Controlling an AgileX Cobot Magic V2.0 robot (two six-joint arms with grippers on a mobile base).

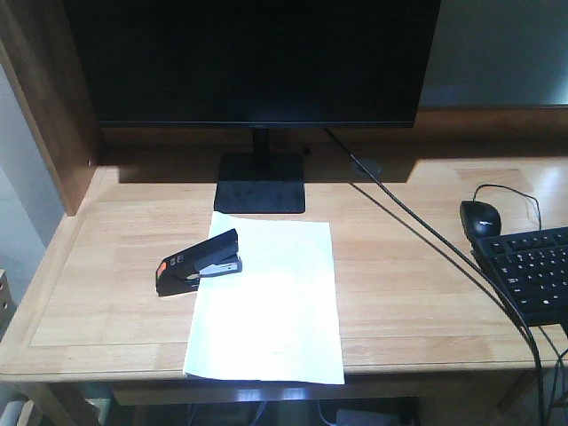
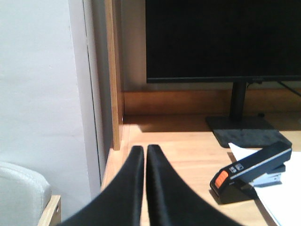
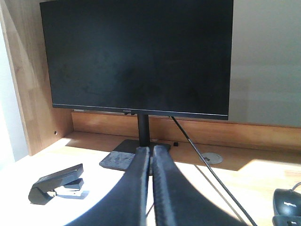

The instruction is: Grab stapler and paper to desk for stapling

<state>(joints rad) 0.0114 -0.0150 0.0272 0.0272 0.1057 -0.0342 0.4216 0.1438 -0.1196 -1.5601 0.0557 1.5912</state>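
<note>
left wrist view first: the left gripper [image 2: 145,149] has its two black fingers pressed together with only a hairline between them, holding nothing, hanging above the desk [image 2: 188,150] near its left end. from those tips the stapler [image 2: 251,172] sits at about three o'clock, near but clearly apart, orange rear end toward the camera and nose over the edge of the paper [image 2: 282,193].

right wrist view: the right gripper [image 3: 150,151] is likewise closed on nothing, pointed at the monitor stand [image 3: 129,157]. the stapler [image 3: 59,187] lies at about eight o'clock from its tips, off to the left.

front view, where neither arm shows: the stapler [image 1: 199,262] rests at the paper's upper left corner, its mouth apparently straddling the left edge of the paper [image 1: 266,302], whose near edge overhangs the front of the desk [image 1: 417,293] a little. the monitor [image 1: 253,58] stands at twelve o'clock from the sheet; mouse [image 1: 480,216] and keyboard [image 1: 528,271] sit well apart at three o'clock.

judging by this, both things are already on the desk — what remains is the press. i'd use the left arm, being nearer: keep the fingers closed, come down squarely on the raised front of the stapler's top arm, not the orange tail, and push straight down so the base doesn't skate. the right could pin the sheet — lightly, away from the overhang.
</note>
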